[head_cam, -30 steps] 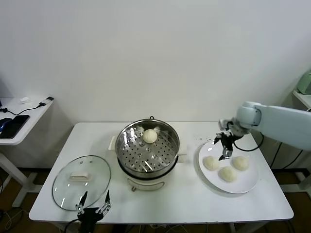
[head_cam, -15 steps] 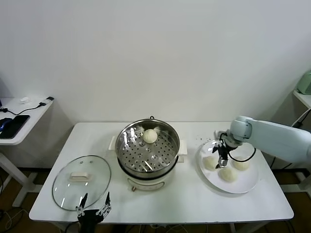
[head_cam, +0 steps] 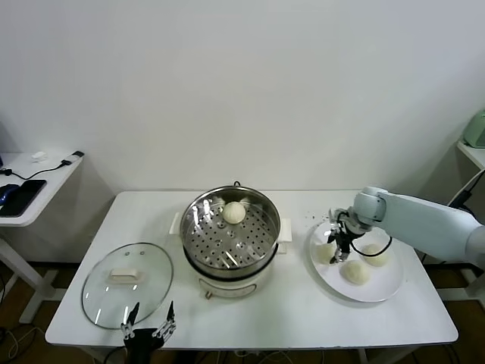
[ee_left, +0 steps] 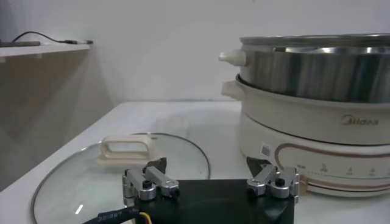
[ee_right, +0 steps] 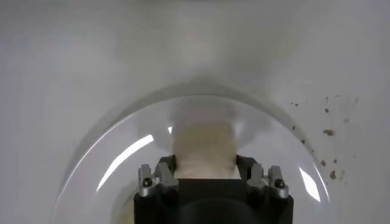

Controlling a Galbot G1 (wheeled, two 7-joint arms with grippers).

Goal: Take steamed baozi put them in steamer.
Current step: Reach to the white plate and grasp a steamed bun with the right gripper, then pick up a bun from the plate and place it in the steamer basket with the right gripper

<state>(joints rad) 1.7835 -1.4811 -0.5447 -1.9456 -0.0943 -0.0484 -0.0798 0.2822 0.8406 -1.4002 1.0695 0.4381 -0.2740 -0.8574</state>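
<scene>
Picking step: right tool [head_cam: 334, 251] clamped on a bun [ee_right: 204, 149] at the plate's [head_cam: 379, 291] steamer-side edge. Next: lift clear, carry into steamer [head_cam: 230, 235]. Left tool [ee_left: 211, 182] wide open, empty, beside steamer.

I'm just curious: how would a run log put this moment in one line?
right gripper: shut on baozi on plate | left gripper: open, parked | steamer: one bun inside

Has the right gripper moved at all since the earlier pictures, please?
Yes. The right gripper has come down almost straight onto the baozi at the plate's steamer-side edge, closing on it.
</scene>
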